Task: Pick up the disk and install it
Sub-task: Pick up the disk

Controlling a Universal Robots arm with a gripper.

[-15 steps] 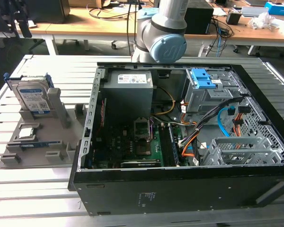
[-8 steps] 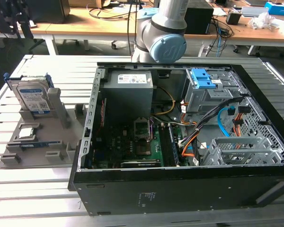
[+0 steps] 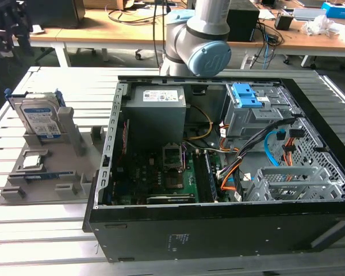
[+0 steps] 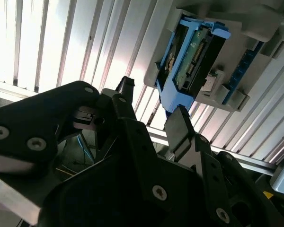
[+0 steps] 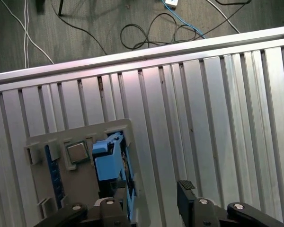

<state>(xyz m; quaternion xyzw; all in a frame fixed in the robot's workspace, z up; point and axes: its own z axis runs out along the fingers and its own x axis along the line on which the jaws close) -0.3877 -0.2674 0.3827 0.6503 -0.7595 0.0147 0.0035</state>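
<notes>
**While the disk (image 3: pixel 40 118) sits parked, the claw (image 4: pixel 152 103) is empty**

Standing on edge in its grey holder (image 3: pixel 63 171) on the table (image 3: pixel 46 230), beside the open PC case (image 3: pixel 218 230), it probably offers both flat faces for grabbing. Claw's spread apart, near it.

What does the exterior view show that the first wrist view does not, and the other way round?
The exterior view adds the open computer case with its blue-fronted drive cage, and the robot arm behind it. The first wrist view adds the hand, open and empty, close to the disk, and cables on the floor. Both share the disk standing on edge in the grey holder, the small chip beside it, and the slatted table.
</notes>
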